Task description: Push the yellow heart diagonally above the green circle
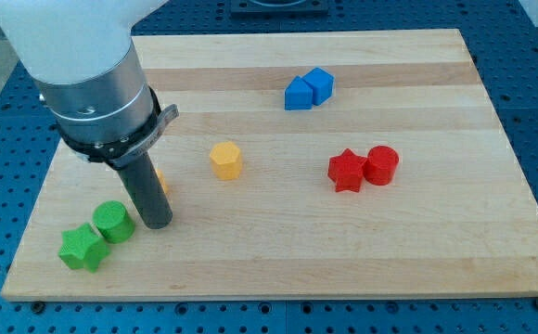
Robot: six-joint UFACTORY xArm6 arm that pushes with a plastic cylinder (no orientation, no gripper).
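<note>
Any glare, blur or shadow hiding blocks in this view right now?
Camera view: lighting even, no glare, shadows soft and short. Blocks are sharp. The rod, ending at my tip just right of the green circle, covers most of a yellow block, likely the heart; its shape cannot be read.

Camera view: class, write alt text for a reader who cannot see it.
My tip rests just right of the green circle, hiding most of a yellow block behind the rod. A green star, yellow hexagon, two red blocks and two blue blocks sit elsewhere.
</note>
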